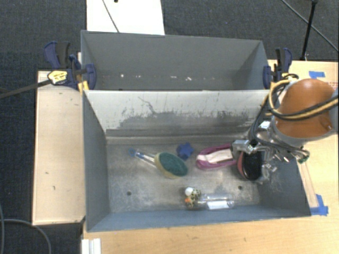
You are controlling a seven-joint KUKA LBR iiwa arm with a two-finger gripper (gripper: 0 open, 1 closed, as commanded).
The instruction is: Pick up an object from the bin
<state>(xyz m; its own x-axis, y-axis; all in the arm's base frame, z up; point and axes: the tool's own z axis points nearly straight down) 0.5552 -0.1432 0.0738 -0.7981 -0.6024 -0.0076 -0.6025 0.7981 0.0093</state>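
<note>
Bare grey metal for the bin (132, 194), matt and dull, the floor speckled and the back wall scuffed with pale scratches. The pink-and-white piece (214, 157) looks like smooth glossy plastic, the round green pad (172, 163) rough and fibrous, the clear tube (216, 202) thin shiny plastic. The orange cover (304, 110) is smooth with a soft sheen, and the gripper (251, 167) is dark and glossy.

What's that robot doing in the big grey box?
The robot arm has its gripper down in the right side of the grey bin, close beside a pink and white thing. A green-headed brush, a small blue piece and a clear tube lie on the bin's floor further left.
</note>
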